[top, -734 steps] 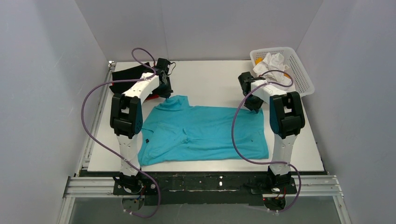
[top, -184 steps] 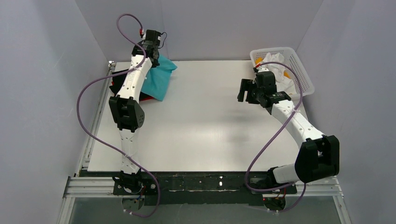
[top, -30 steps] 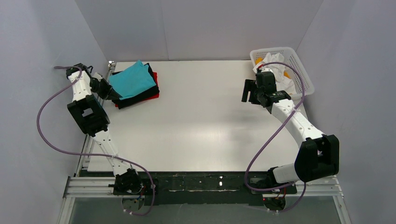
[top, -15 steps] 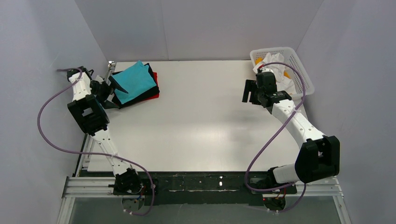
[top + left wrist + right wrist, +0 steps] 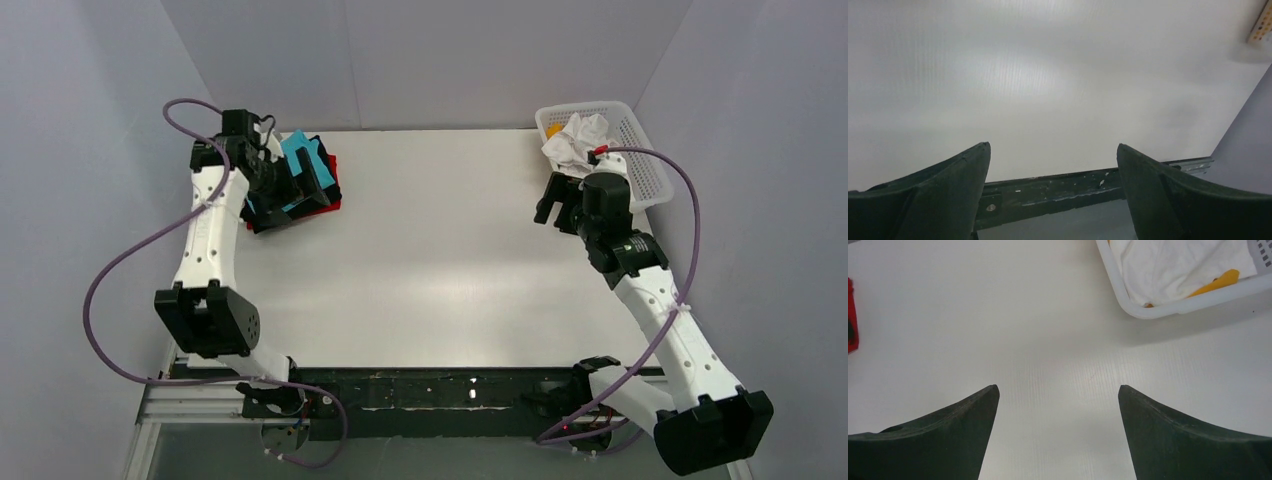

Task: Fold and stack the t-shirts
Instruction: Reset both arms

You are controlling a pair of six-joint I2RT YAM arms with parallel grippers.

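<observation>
Three t-shirts (image 5: pixel 293 147), stacked far-left on the table (image 5: pixel 450 280), turquoise on top. My left gripper (image 5: pixel 1052 146): over the stack, spread wide, empty. My right gripper (image 5: pixel 1058 386): beside the basket (image 5: pixel 1128 302), wide, empty. Advice: lift the white garment (image 5: pixel 1173 265) by one edge.

Top external camera: high behind the arm bases (image 5: pixel 270 395), looking down and forward over the whole worktop (image 5: pixel 440 270). Left wrist camera: looking out obliquely between its own fingers (image 5: pixel 938 195) across bare worktop to the near rail (image 5: pixel 1058 187). Right wrist camera: looking obliquely across the worktop. It shares the white basket (image 5: pixel 640 160) and the red t-shirt (image 5: pixel 851 315) edge with the top view.
</observation>
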